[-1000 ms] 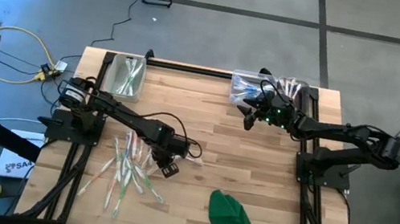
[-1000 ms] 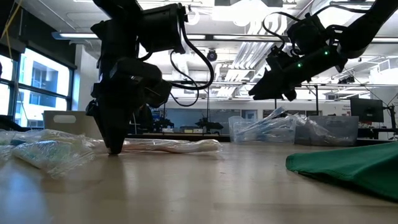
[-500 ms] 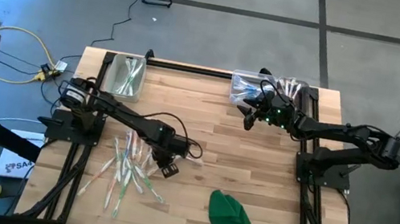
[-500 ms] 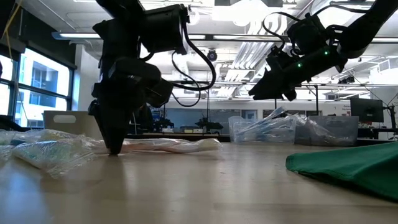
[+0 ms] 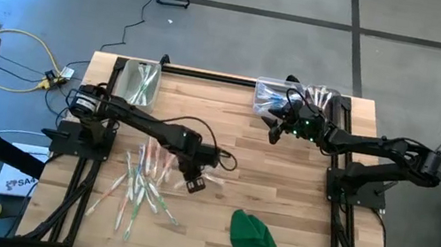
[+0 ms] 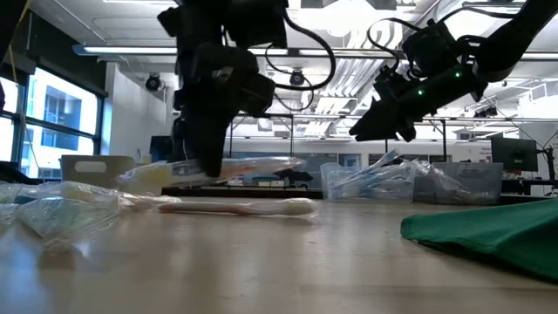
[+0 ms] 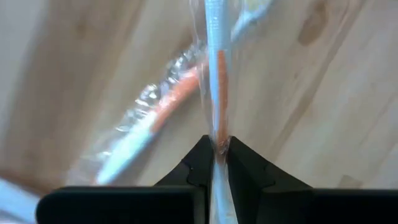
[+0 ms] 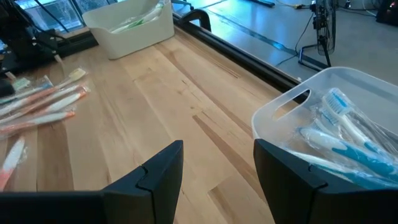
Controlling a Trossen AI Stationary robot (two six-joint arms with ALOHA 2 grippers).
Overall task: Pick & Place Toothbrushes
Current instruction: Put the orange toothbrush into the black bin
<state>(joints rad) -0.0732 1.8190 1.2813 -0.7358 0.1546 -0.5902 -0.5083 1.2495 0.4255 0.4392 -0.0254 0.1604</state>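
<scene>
My left gripper [image 5: 191, 180] hangs over the middle of the table, shut on a clear-wrapped toothbrush with an orange accent [image 6: 253, 164]. That toothbrush is off the wood. Several more toothbrushes [image 5: 141, 186] lie flat in a loose pile near the table's left front. One orange toothbrush [image 6: 235, 208] rests just under the held one. My right gripper [image 5: 275, 133] waits open in the air at the far right, beside the right bin [image 5: 295, 94], with nothing between its fingers [image 8: 163, 167]. My left gripper pinches the wrapped toothbrush's handle [image 7: 217, 127] between its two fingertips, roughly at mid-length. The fingers come steeply from above and lie across the toothbrush. It sits about level in the hold, both ends sticking out sideways, clear of the table.
An opaque off-white bin [image 5: 138, 81] holding green toothbrushes stands at the far left corner. The right bin [image 8: 339, 127] holds blue ones. A green cloth lump [image 5: 252, 236] lies near the front right. Bare wood spans the middle between the bins.
My left gripper has risen from the table and shifted slightly toward the right edge, rolling its wrist. The orange toothbrush came up with it, from lying on the wood to hanging level above the pile. The other toothbrushes stayed where they were.
</scene>
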